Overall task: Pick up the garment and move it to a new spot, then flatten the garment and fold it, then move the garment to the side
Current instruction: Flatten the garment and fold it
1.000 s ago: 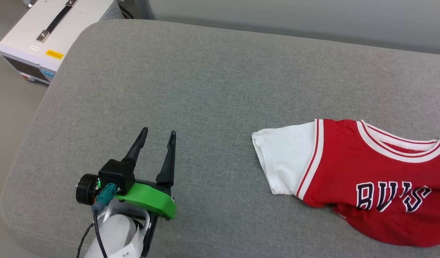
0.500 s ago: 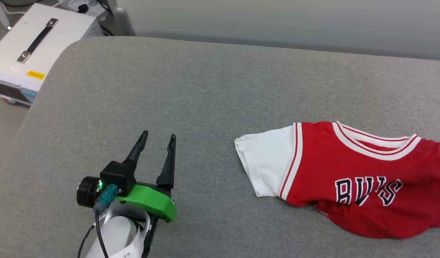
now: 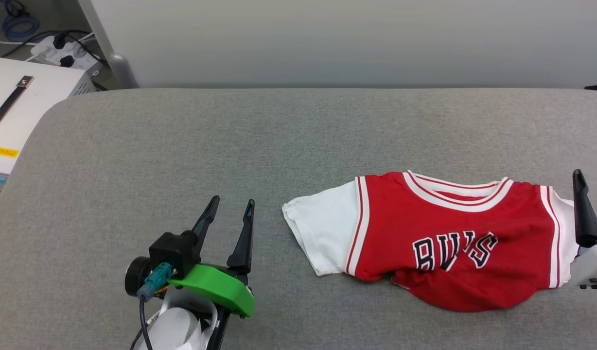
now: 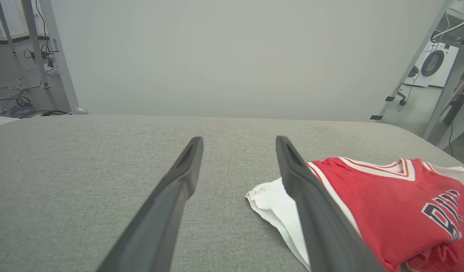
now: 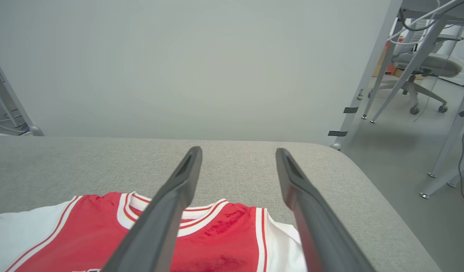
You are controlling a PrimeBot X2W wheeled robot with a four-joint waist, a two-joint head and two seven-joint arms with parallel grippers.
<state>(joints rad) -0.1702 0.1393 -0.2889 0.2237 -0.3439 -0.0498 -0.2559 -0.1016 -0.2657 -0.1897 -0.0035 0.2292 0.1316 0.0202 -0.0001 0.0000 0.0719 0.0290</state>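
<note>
Both sets of jaws stand wide and empty, and the garment (image 3: 400,228) lies rumpled near the counter's (image 3: 230,146) right edge with its hem tucked under, so you risk pinching one layer and dragging creases in.

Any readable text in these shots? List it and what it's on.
"BU" and "S": black, white-outlined lettering on the chest of the garment; a crease hides the middle letters.
On the white box, a yellow sticker: print too small to read.
Nothing else legible.
</note>
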